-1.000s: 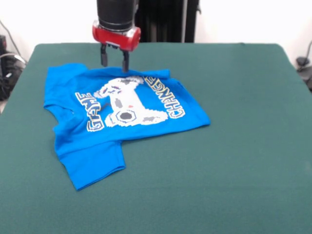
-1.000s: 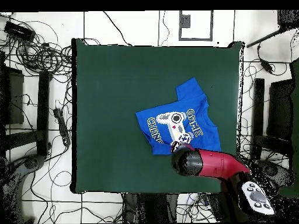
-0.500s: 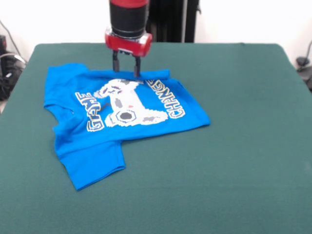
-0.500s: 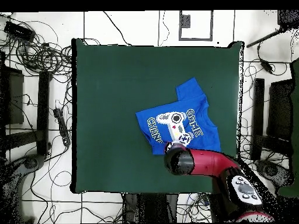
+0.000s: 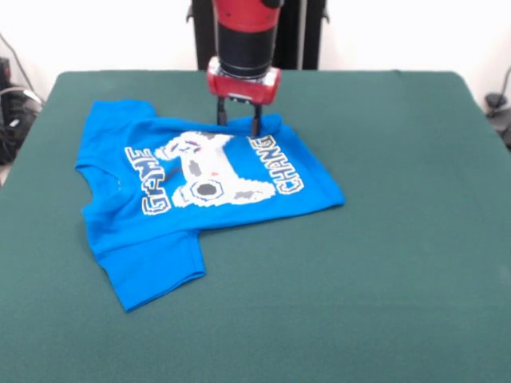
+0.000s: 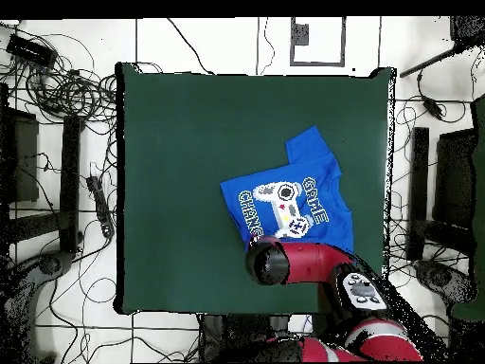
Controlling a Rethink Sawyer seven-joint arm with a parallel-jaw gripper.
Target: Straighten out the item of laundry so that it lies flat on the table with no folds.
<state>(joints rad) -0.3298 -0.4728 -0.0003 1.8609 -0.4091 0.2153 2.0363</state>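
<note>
Two fingers of the gripper [image 5: 237, 121] stand apart, tips at the T-shirt's [image 5: 200, 191] far hem. The shirt lies at nine o'clock on the green table [image 5: 383, 263], one sleeve folded. Cables [image 6: 66, 90] crowd the floor.

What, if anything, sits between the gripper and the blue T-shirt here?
Nothing visible. The gripper is right at the T-shirt's far edge, its open fingers straddling the cloth, and the green table around the shirt holds no other objects.
</note>
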